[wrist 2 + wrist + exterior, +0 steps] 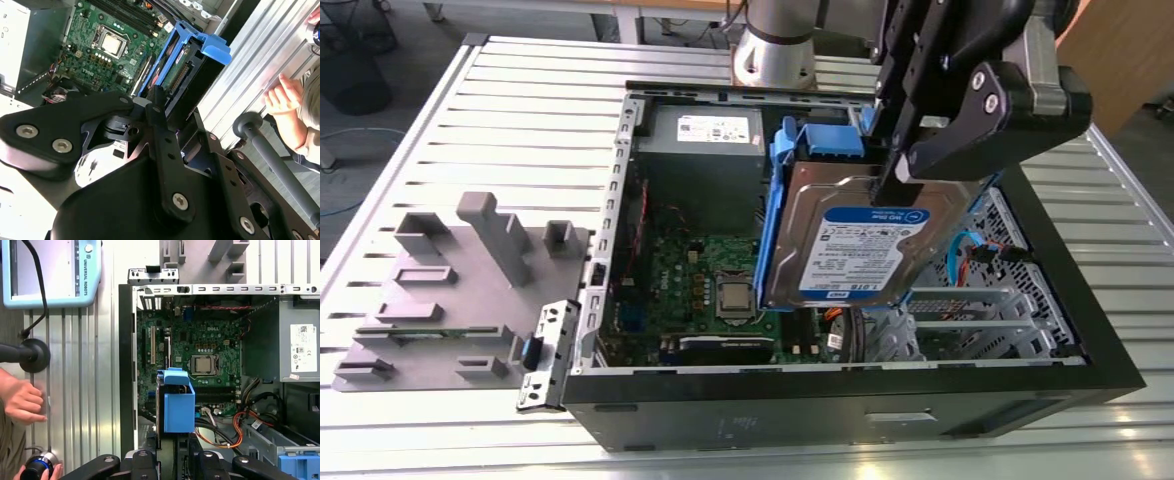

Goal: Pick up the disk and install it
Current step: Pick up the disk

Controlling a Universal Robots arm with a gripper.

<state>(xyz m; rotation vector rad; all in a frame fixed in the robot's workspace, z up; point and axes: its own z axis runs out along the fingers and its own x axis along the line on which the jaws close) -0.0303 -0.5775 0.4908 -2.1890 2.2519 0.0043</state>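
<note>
Claw: we are seeing the gripper (897, 188) reaching in from the upper right of the exterior view and clenching the top end of the disk (854, 260). In the second wrist view, one of its black fingers (160, 125) is pressing against the blue carrier (197, 55).

Disk: it is hanging tilted with its labelled silver face toward the camera. It sits right of centre in the exterior view, over the open computer case (854, 405).

Below it: the green motherboard (700, 275) is lying toward the exterior view's left of the disk. The grey power-supply box (700, 135) is sitting at the far end of the case.

Done: we are judging the pick-up finished, since the disk is riding clear of the case floor.

Left: we are judging the install not yet done, because the disk is not sitting in any bay.

Surface: the case is resting on a ribbed metal table (520, 100). A grey fixture block (454, 290) is lying just beside it at the exterior view's left.

Room: in the first wrist view a person's hand (22, 400) is resting on the table near a teach pendant (50, 270). A wooden panel (1121, 50) is showing at the upper right of the exterior view.
</note>
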